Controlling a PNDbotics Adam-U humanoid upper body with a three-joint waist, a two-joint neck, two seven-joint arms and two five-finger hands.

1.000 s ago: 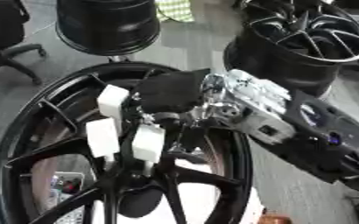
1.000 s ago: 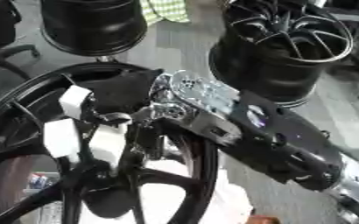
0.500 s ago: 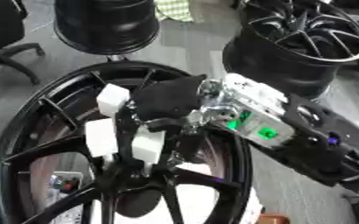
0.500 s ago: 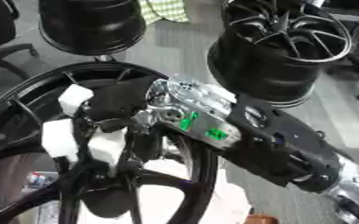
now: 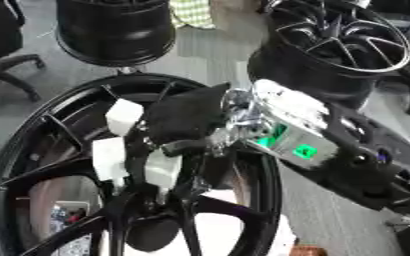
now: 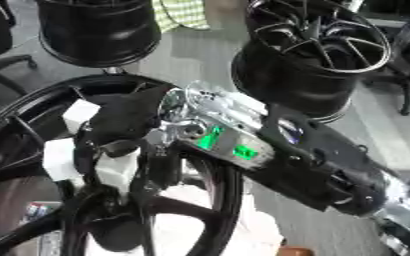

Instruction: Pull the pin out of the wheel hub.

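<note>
The right hand [image 5: 187, 117] was reached in from the right over the large black wheel hub [image 5: 33, 150] in the near left of the scene, black fingers [image 5: 125, 116] pointed down toward the spokes near the centre. Whether the fingers were closed on anything could not be told; the pin could not be made out. Two further black wheels [image 5: 340, 45] stood at the far side.

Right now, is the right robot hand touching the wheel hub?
Cannot tell. In the left eye view the right robot hand overlaps the wheel hub, its fingers reaching down, but no contact or gap shows plainly.
</note>
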